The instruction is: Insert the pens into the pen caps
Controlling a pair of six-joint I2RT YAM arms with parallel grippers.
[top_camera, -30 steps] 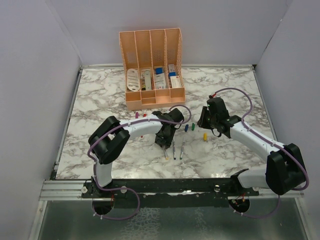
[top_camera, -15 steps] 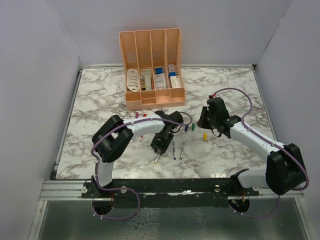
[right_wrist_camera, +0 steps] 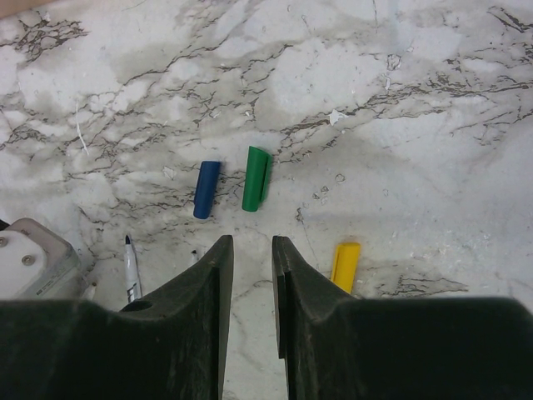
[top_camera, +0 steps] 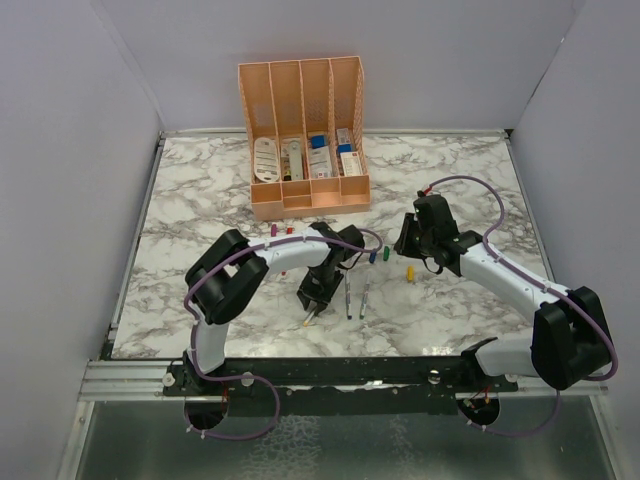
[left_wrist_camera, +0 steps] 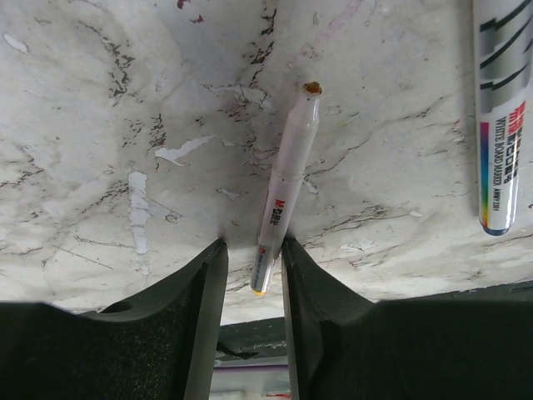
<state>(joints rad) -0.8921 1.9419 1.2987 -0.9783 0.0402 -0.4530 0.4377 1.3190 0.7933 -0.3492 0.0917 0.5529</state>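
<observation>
We see the marble table (top_camera: 200, 200), with the peach organiser (top_camera: 300, 110) far ahead of both grippers. Our left gripper (left_wrist_camera: 251, 250) has its parted fingers either side of a pen (left_wrist_camera: 287, 179) near its back end, the brownish-yellow tip pointing straight ahead. A second pen (left_wrist_camera: 500, 117) lies ahead to its right. Our right gripper (right_wrist_camera: 252, 242) has its jaws narrowly parted with nothing between them. The green cap (right_wrist_camera: 256, 178) and blue cap (right_wrist_camera: 206, 189) lie just ahead of its fingertips, and the yellow cap (right_wrist_camera: 345, 266) lies just beside its right finger.

table (left_wrist_camera: 125, 100): marble-look top, smooth, faint sheen, white scuffs. pen (left_wrist_camera: 287, 175): smooth glossy plastic. caps (right_wrist_camera: 256, 178): smooth plastic. fingers (left_wrist_camera: 150, 333): matt black. organiser (top_camera: 300, 100): peach plastic.
</observation>
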